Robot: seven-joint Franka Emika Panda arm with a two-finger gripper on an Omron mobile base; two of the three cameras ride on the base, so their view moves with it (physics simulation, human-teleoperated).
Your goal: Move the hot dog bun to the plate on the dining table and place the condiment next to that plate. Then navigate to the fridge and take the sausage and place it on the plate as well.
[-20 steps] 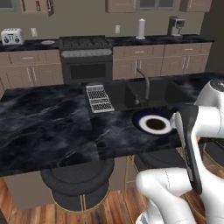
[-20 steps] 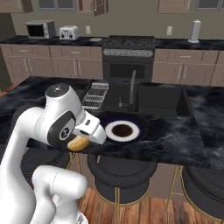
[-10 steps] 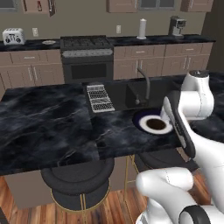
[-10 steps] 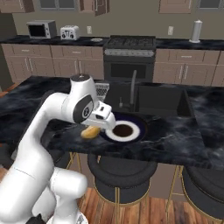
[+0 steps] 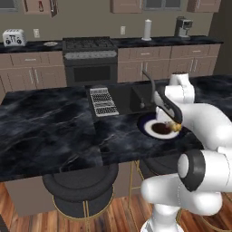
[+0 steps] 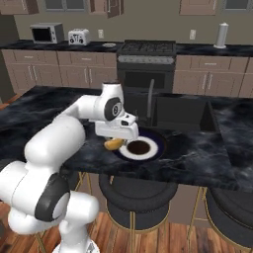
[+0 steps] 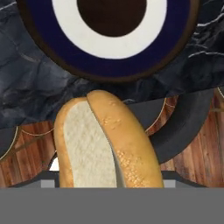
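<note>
Arm swung toward plate [image 6: 157,147], pincer [image 6: 115,142] gripping bun [image 7: 105,142]

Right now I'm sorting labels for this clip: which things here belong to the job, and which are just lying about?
Job:
hot dog bun, held in the gripper
plate on the dark counter

Lying about:
grater
toaster
microwave
paper towel roll
coffee machine
</note>
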